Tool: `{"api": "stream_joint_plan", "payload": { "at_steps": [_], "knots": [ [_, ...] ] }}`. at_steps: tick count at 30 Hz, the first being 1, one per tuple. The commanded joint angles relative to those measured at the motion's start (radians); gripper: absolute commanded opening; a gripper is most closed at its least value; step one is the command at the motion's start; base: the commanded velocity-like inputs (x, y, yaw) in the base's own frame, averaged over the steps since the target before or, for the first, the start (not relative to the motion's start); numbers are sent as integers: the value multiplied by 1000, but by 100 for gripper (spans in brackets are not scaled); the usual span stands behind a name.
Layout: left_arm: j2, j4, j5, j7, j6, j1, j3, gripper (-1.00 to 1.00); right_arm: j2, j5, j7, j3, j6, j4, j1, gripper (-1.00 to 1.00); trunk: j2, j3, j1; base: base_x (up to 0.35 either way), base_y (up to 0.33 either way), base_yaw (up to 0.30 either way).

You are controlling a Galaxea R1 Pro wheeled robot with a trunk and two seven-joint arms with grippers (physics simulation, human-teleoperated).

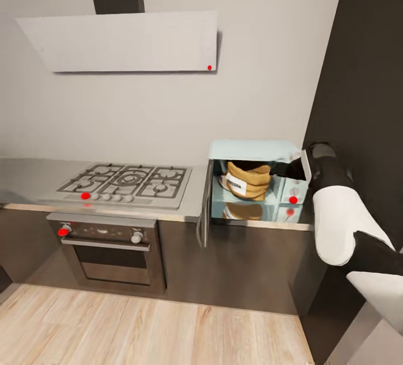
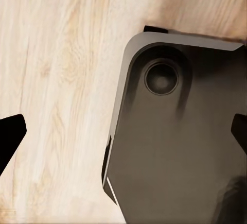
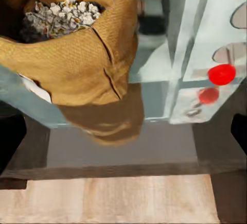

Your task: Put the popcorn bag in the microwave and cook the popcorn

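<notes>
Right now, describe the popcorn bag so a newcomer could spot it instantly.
Follow the grey countertop right, past the gas hob, to the pale mint-blue microwave, whose door stands open. The popcorn bag sits inside. It is the one tan-brown paper sack there, with a white label and popcorn showing at its rolled rim.

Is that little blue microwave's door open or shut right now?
Open. The microwave's door is swung out to the side, and the popcorn bag sits in plain sight inside.
</notes>
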Motion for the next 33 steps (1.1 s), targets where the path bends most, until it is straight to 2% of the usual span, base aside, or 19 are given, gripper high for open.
{"api": "stream_joint_plan", "payload": {
  "at_steps": [1,3,5,9,12,13,16,18,20,23,25,27,33],
  "knots": [
    [0,0,5,0,-3,0,3,100,1,9,10,9,3,-3,35,100,-1,-1,-1,-345,0,0],
    [0,0,5,0,-2,0,3,100,1,8,11,53,3,-9,95,100,-1,-1,-1,-338,0,0],
    [0,0,5,0,-2,0,3,100,2,5,12,78,3,-11,142,100,-1,-1,-1,-259,0,0],
    [0,0,5,0,-2,0,3,100,11,2,15,87,3,-12,166,100,-1,-1,-1,-120,0,0],
    [1,0,5,0,-2,0,3,100,16,0,71,88,3,-12,174,100,-1,-1,-1,-16,0,0],
    [1,0,5,0,-2,0,4,100,18,0,136,87,-54,-7,200,100,-1,-1,-1,-3,0,0],
    [1,0,5,0,-2,0,4,100,43,-3,200,84,-242,-2,239,100,-1,-1,-1,-1,0,0],
    [1,0,5,0,-3,0,4,100,93,-1,205,82,-368,-1,246,100,-1,-1,-1,0,0,0],
    [0,0,4,0,-3,0,4,100,121,0,205,81,-466,2,250,100,-1,-1,-1,0,0,0],
    [1,0,6,0,-2,0,4,100,133,-1,195,77,-653,4,277,100,-1,-1,-1,0,0,0],
    [1,0,6,0,1,0,4,100,135,-2,171,71,-709,4,283,100,-1,-1,-1,17,0,0],
    [1,0,6,0,2,0,3,100,134,-3,134,66,-731,6,286,100,-1,-1,-1,122,0,0],
    [1,0,7,0,2,0,2,100,124,-4,63,48,-748,53,287,100,-1,-1,-1,212,0,0]
  ]
}}
